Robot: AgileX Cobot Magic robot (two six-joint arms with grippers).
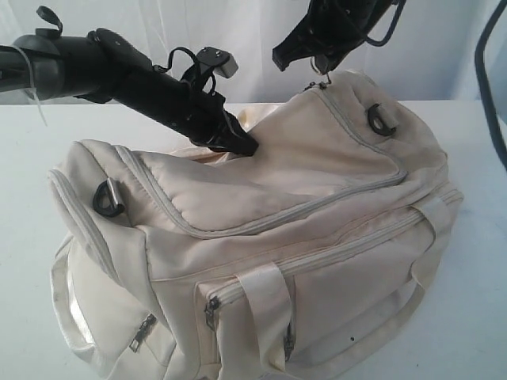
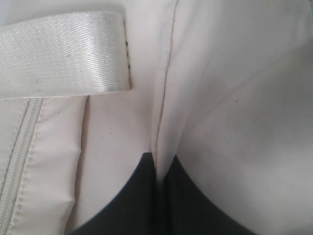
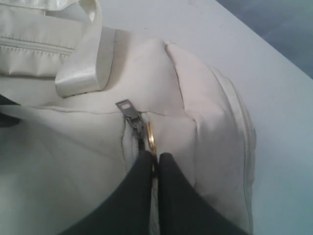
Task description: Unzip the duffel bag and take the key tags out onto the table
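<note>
Left jaws pinching cream duffel bag [image 1: 317, 198] fabric, right jaws closed on its zip pull [image 3: 131, 113]

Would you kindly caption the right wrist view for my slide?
The right gripper pinches the zipper ring on the cream duffel bag.

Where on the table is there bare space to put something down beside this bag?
In the exterior view, bare table lies left of the duffel bag and in a strip along its right side. The bag's top is crowded: the left gripper pinches fabric mid-top and the right gripper is shut on the zip ring at the far end.
</note>
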